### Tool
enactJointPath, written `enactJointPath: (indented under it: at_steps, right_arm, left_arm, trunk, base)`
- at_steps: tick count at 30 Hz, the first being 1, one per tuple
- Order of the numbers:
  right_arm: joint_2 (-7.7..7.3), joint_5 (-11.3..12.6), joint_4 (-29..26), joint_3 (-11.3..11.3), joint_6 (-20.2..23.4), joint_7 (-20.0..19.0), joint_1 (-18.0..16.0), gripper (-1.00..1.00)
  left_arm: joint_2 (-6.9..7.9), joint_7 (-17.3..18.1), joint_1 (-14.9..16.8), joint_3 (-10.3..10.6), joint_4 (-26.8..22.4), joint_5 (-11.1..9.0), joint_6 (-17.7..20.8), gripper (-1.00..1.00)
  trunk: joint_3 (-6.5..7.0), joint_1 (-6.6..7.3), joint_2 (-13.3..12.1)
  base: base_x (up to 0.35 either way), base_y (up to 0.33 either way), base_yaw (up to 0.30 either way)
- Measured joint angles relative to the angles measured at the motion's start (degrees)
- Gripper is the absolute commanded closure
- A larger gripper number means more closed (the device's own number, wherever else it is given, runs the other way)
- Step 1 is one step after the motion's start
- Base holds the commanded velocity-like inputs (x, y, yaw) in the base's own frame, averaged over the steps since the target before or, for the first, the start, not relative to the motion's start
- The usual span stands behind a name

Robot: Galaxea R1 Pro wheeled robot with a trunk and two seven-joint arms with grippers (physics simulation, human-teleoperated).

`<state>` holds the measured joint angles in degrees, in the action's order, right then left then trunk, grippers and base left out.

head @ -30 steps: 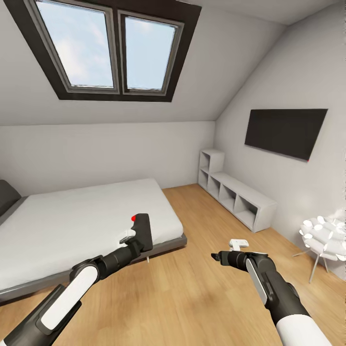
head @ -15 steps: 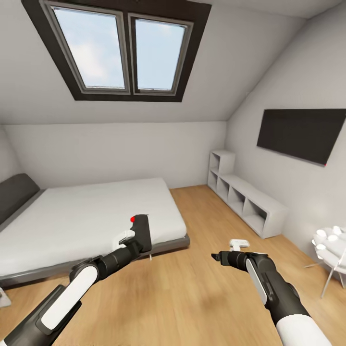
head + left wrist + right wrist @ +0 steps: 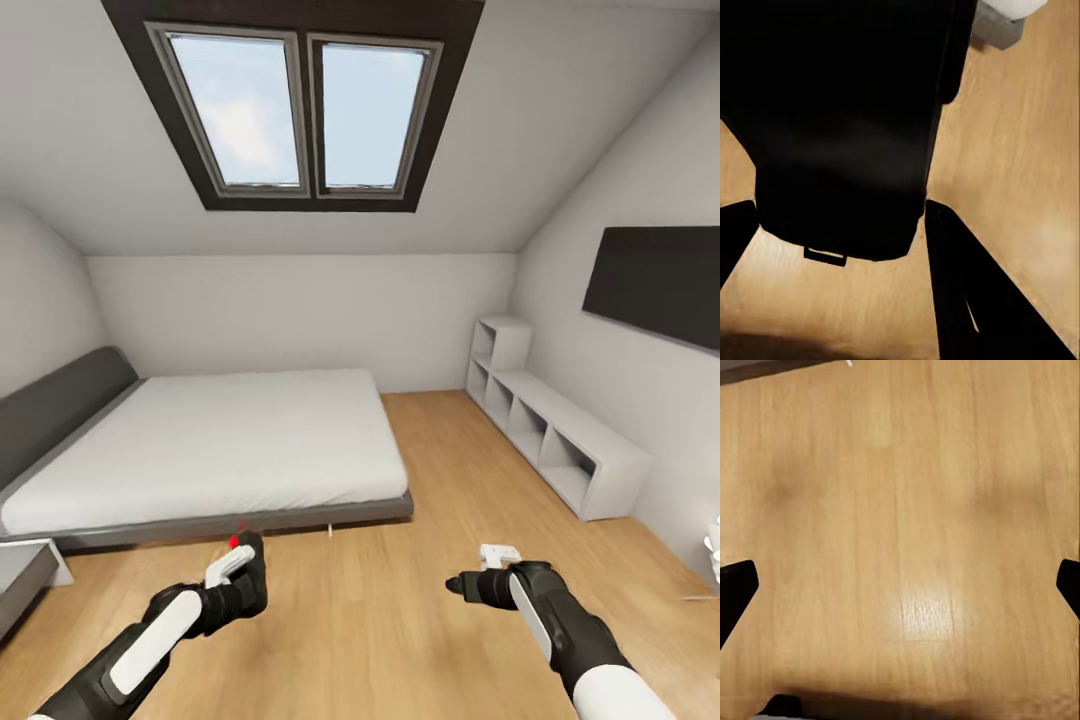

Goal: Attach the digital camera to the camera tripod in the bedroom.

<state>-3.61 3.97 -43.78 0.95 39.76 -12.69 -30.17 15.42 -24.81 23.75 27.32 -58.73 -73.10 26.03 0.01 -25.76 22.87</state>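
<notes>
In the head view my left gripper [image 3: 243, 568] is held low over the wood floor, shut on the black digital camera [image 3: 250, 556]. A red spot [image 3: 234, 542] shows on the camera's top. In the left wrist view the camera's dark body [image 3: 847, 127] sits between the two black fingers [image 3: 960, 292]. My right gripper [image 3: 455, 583] hangs over bare floor at the right; in the right wrist view it [image 3: 900, 585] is open, with only floor planks between its fingers. The camera tripod is out of view.
This is the bedroom. A low grey-framed bed [image 3: 215, 440] lies ahead to the left under a skylight [image 3: 300, 110]. A white open shelf unit [image 3: 560, 440] and a dark wall screen [image 3: 660, 285] line the right wall. A grey nightstand corner [image 3: 20, 575] is at far left.
The whole head view has swung left, bringing the bed's headboard and a nightstand in. My left arm has dropped lower with the camera still held. The right arm has dropped a little too.
</notes>
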Motion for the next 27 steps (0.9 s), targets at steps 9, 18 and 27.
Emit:
enactJointPath:
  at_steps: [9,18,27]
  right_arm:
    - [-1.46,-1.6,22.9,-0.2,-4.4,1.7,0.0,-1.00]
    - [-2.87,-4.3,41.8,-0.3,-22.0,3.1,-0.1,-1.00]
    - [-5.24,-5.3,45.3,-0.3,-31.0,6.1,5.7,-1.00]
  left_arm:
    - [-4.72,-0.4,0.0,0.3,21.5,0.0,-2.1,1.00]
    - [-14.88,-0.4,0.0,0.4,48.9,1.1,-8.5,1.00]
    - [-19.21,3.5,-2.0,0.4,57.5,6.0,-17.6,1.00]
  trunk:
    - [-0.01,0.00,0.0]
    - [-0.01,0.00,0.0]
    - [-0.01,0.00,0.0]
  base:
    - [0.000,-0.292,0.299]
    - [0.000,-0.227,0.300]
    - [0.000,-0.031,0.300]
